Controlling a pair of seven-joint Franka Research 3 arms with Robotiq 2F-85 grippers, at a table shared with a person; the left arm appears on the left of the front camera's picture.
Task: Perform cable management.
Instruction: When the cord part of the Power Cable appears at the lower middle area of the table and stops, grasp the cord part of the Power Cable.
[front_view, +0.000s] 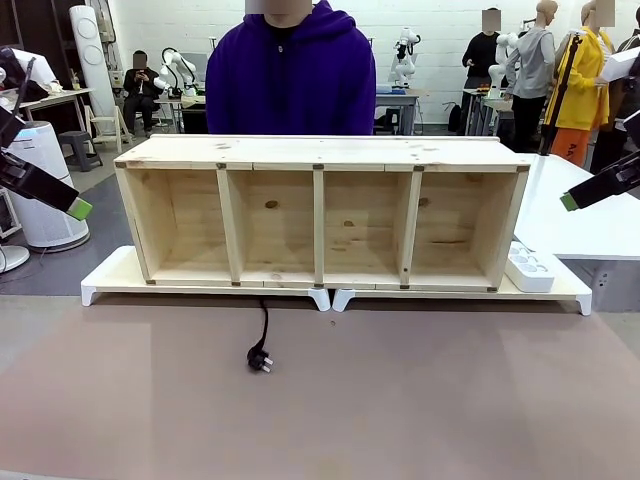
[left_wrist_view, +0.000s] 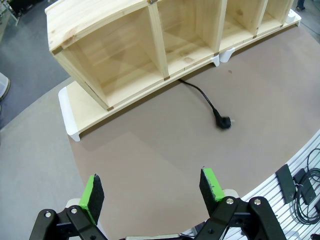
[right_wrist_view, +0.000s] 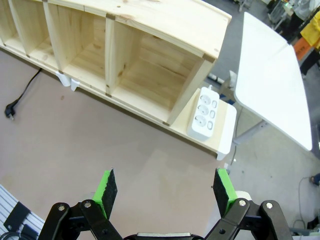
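Looking across the brown table (front_view: 420, 410) in the front view, a pale wooden shelf (front_view: 320, 150) with four open compartments stands on two white risers (front_view: 110, 275) set end to end. The cable (front_view: 264, 325) comes out from under the shelf's front edge, below its second compartment from the left, and runs a short way toward the robot's side, ending in a black plug (front_view: 260, 360) lying on the table. A white power strip (front_view: 530, 268) lies on the riser just beside the shelf's right end. A person in a purple hoodie (front_view: 290, 80) stands behind the shelf. The left gripper (front_view: 76, 206) hangs off the shelf's left end and the right gripper (front_view: 572, 200) off its right end, both clear of it; from here their opening cannot be judged.

The left wrist view has the left gripper (left_wrist_view: 151, 189) with its green pads (left_wrist_view: 91, 195) spread wide and nothing between them, above bare table in front of the shelf (left_wrist_view: 75, 25). The cable (left_wrist_view: 205, 97) curves out from beneath the shelf, well apart from the pads.

The right wrist view has the right gripper (right_wrist_view: 165, 186) likewise wide and empty, in front of the shelf's (right_wrist_view: 165, 30) right end. The power strip (right_wrist_view: 204, 112) lies just beside that end; the cable (right_wrist_view: 22, 92) lies far off along the shelf's front.
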